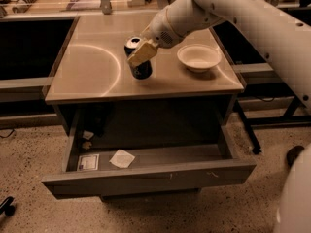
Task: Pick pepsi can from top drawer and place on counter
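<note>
The pepsi can is dark blue with a silver top and is held tilted over the middle of the beige counter. My gripper is shut on the can, with a pale finger across its front side; the white arm reaches in from the upper right. I cannot tell whether the can's base touches the counter. The top drawer below is pulled open, with a dark interior and a grey front panel.
A white bowl sits on the counter just right of the can. The drawer holds a white paper scrap, a small label card and small bits at its left. Black shelving flanks the counter on both sides.
</note>
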`<state>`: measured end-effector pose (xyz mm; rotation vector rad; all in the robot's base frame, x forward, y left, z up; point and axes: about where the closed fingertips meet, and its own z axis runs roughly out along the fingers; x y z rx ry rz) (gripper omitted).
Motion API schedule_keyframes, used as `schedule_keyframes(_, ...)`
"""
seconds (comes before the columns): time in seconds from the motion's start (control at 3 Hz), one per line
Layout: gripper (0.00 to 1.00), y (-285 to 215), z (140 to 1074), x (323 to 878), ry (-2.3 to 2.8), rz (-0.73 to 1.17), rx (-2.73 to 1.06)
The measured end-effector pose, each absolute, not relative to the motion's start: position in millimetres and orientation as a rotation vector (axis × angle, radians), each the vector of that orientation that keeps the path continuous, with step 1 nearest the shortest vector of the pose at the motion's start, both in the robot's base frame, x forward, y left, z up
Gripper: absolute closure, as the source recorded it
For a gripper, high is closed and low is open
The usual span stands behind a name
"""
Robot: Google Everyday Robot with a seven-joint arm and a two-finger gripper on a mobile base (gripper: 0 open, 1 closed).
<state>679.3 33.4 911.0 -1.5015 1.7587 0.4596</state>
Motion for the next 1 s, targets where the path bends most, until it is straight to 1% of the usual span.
schedule_keyframes(0.67,1.00,7,880,722,1.846,0.480,-1.326)
schedule_keyframes(1.0,0.88,2,875,726,1.867,0.489,-1.291)
